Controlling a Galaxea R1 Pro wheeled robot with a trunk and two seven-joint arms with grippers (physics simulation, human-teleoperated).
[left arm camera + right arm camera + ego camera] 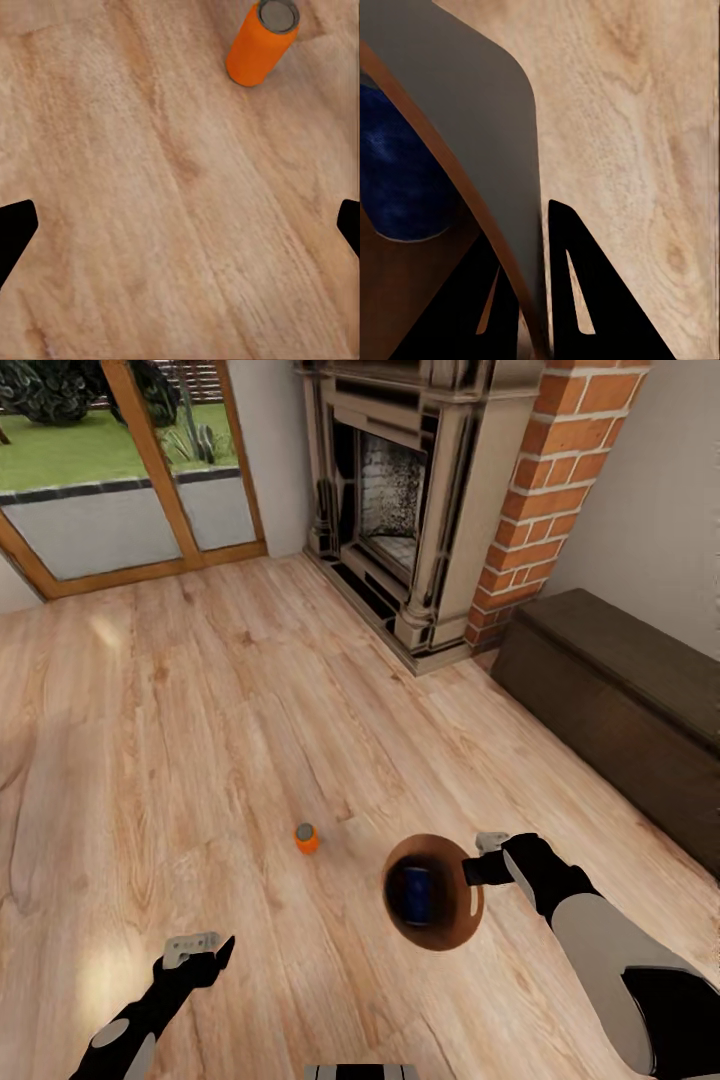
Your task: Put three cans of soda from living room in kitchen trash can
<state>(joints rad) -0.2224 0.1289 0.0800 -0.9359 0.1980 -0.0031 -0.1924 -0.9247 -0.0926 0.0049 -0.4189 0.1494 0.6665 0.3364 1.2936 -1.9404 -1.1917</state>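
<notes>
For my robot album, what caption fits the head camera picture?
Right gripper grips the round wooden bin's rim, blue can inside; small orange can stands on the plank floor.

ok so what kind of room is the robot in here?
Most likely a living room: a brick fireplace against the wall, wood-framed glass doors opening onto a lawn, and a light wood-plank floor. A low dark wooden chest stands beside the fireplace.

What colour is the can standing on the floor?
Orange, with a grey top; the left wrist view shows it best.
</notes>
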